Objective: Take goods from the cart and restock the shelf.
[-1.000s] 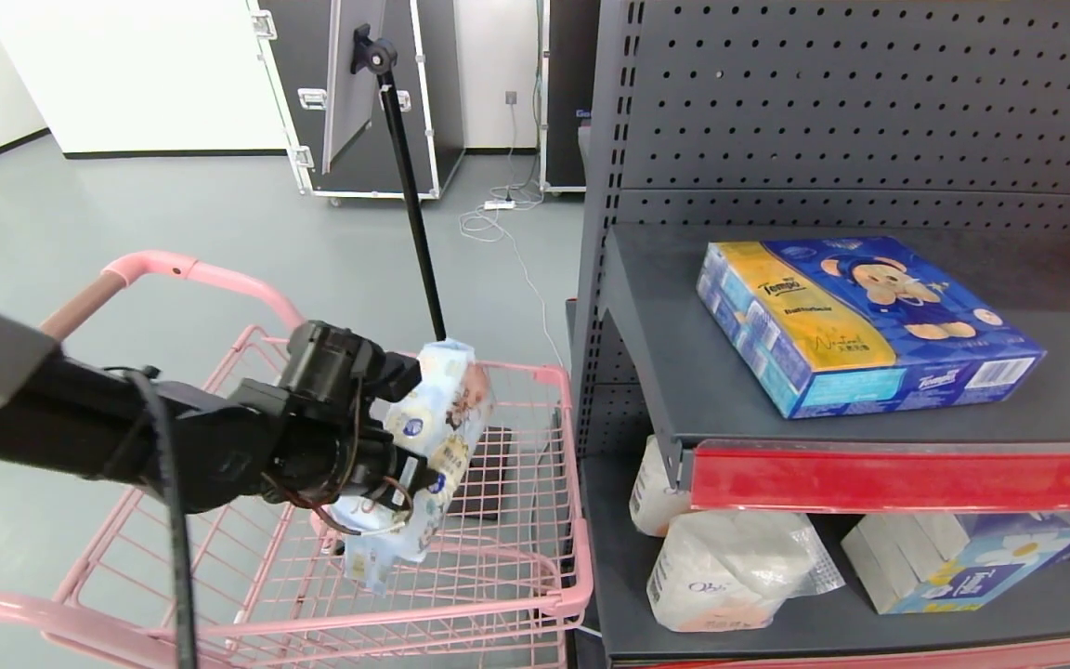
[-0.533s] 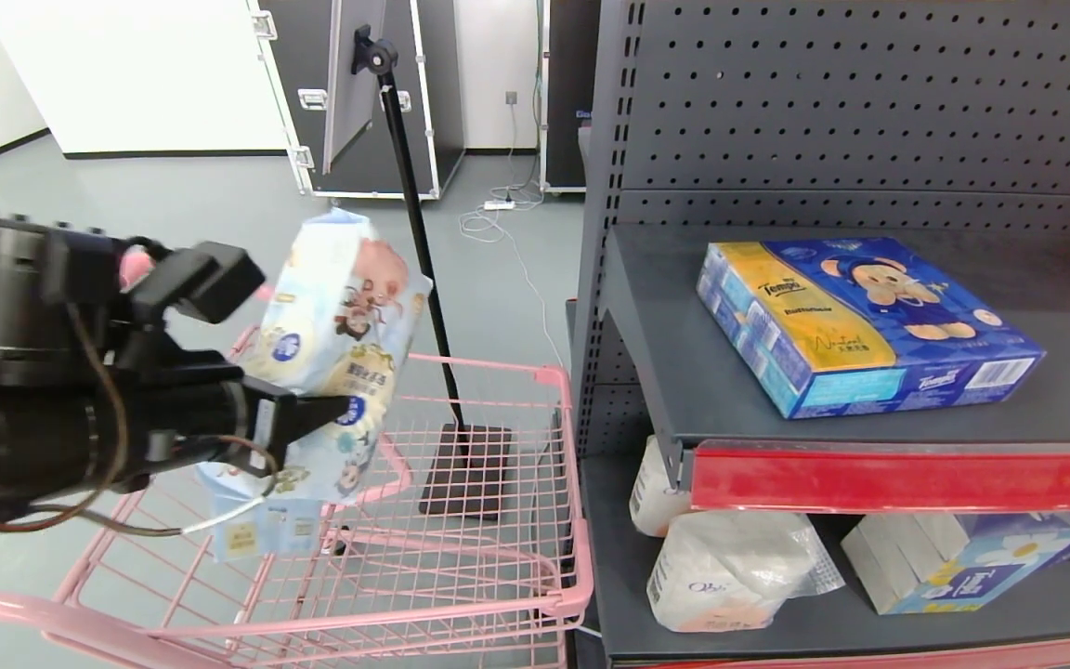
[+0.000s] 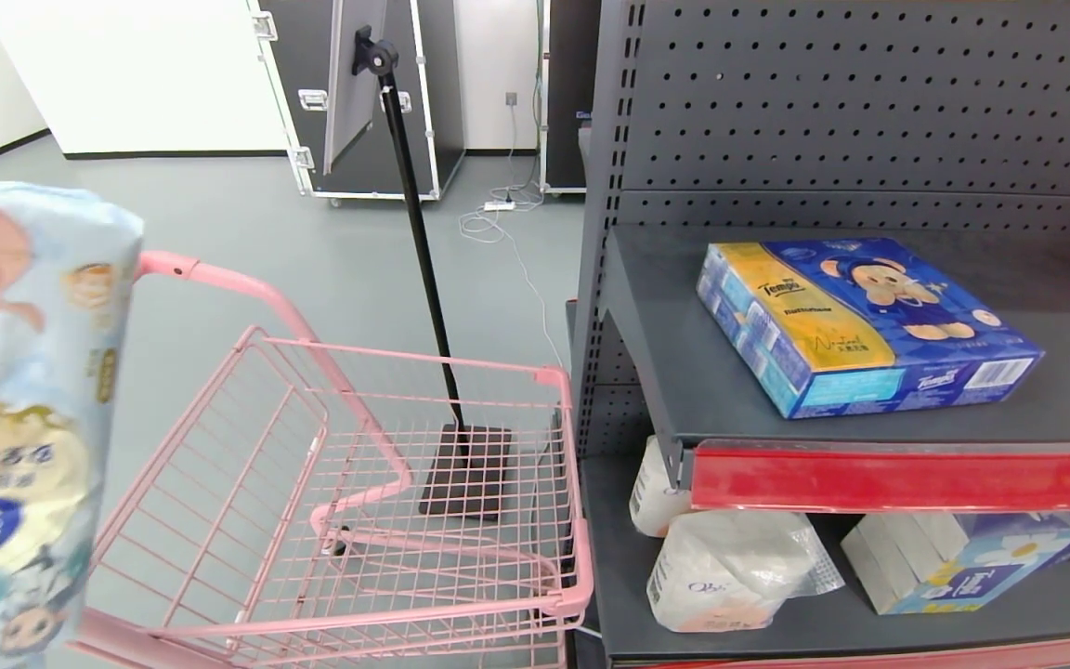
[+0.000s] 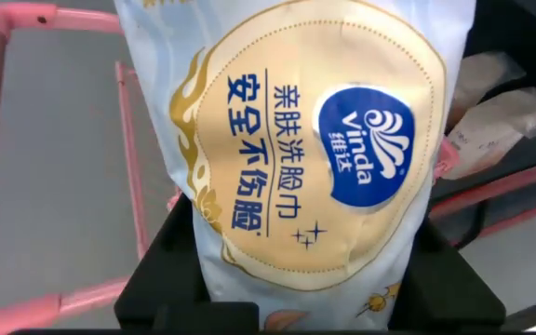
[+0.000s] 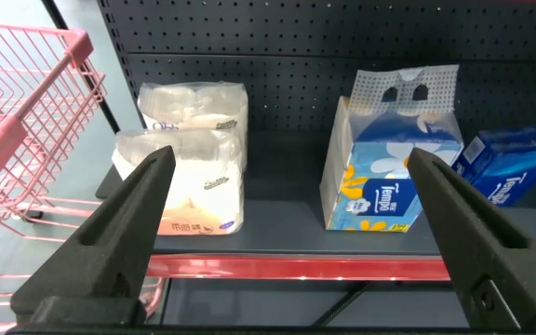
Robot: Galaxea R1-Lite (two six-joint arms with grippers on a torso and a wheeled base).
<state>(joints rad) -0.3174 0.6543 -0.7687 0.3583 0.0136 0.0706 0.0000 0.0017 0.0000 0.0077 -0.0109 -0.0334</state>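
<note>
A soft pack of tissues (image 3: pixel 15 418) with a cartoon baby print hangs at the far left of the head view, raised above the pink cart (image 3: pixel 461 370). In the left wrist view my left gripper (image 4: pixel 310 279) is shut on this pack (image 4: pixel 314 158), a black finger (image 4: pixel 170 270) on either side. The cart's basket holds no goods. The grey shelf (image 3: pixel 684 381) stands to the right of the cart, with a blue and yellow box (image 3: pixel 860 321) on its upper board. My right gripper (image 5: pixel 291 163) stands open in front of the lower shelf board (image 5: pixel 287 242).
On the lower board lie white tissue packs (image 5: pixel 184 158), a blue and white tissue bag (image 5: pixel 394 177) and a blue box (image 5: pixel 519 172). A black pole stand (image 3: pixel 414 223) rises behind the cart, its base (image 3: pixel 465 469) on the floor. The upper board has free room around the box.
My left gripper has lifted the tissue pack out of the cart, up and to the left, close to the head camera. The cart basket now holds nothing.
</note>
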